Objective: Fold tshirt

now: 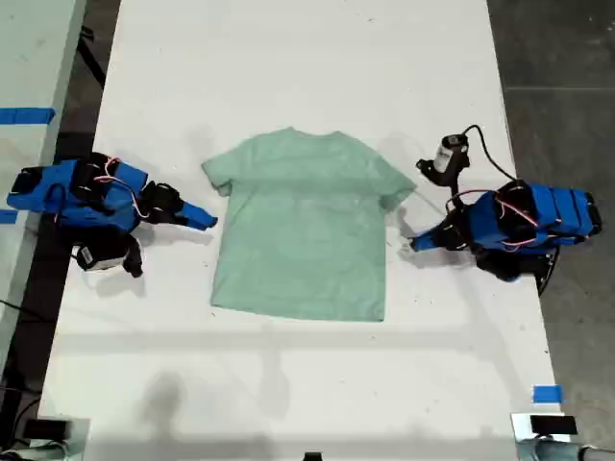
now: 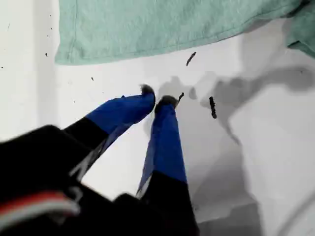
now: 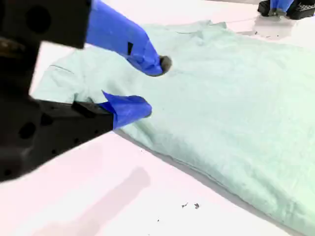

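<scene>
My first gripper [image 2: 155, 102] sits low at the exterior view's right, tips nearly together, holding nothing; my second gripper [image 3: 147, 86], opposite, jaws apart beside a sleeve. The tshirt [image 1: 303, 226] lies flat mid-table [image 1: 288, 58], collar toward the far edge, long axis running near-to-far

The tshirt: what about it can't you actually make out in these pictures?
- Its underside: the tshirt lies flat on the table in all views.
- Most of it in the first wrist view: cut off by the picture's edge beyond my first gripper.
- Part of one sleeve in the second wrist view: my second gripper covers it.
- Any label or stitching: too small in the exterior view.
</scene>
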Robot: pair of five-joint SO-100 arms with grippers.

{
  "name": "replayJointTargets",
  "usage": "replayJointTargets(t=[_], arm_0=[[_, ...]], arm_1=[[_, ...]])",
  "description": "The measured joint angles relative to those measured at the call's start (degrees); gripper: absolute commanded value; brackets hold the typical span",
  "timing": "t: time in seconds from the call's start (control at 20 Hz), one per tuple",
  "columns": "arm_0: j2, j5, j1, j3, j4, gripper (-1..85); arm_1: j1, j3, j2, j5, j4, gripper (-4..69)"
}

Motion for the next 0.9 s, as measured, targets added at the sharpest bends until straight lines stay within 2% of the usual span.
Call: replayJointTargets(t=[0.1, 0.15, 0.25, 0.3, 0.35, 0.5, 0.9], arm_0=[[0.0, -1.49, 0.09, 0.0, 0.0, 0.1], [0.0, -1.85, 0.26, 0.0, 0.0, 0.1], [0.0, -2.11, 0.35, 0.0, 0.0, 0.1], [0.0, -2.11, 0.35, 0.0, 0.0, 0.1], [0.0, -2.11, 0.35, 0.0, 0.0, 0.1], [0.0, -2.11, 0.35, 0.0, 0.0, 0.1], [0.0, -5.27, 0.0, -1.58, -2.37, 0.1]], arm_1=[[1.76, 0.09, 0.0, 2.37, -0.35, -1.1], [4.04, 0.09, 0.0, 9.93, -1.14, -1.1], [5.1, 0.09, 0.0, 32.17, -1.41, -1.1], [5.36, 0.09, 0.0, 39.11, -1.41, -1.1], [5.45, 0.09, 0.0, 42.28, -1.41, -1.1], [5.45, 0.09, 0.0, 44.82, -1.41, -1.0], [5.45, -0.09, 0.0, 43.42, -2.29, -0.8]])
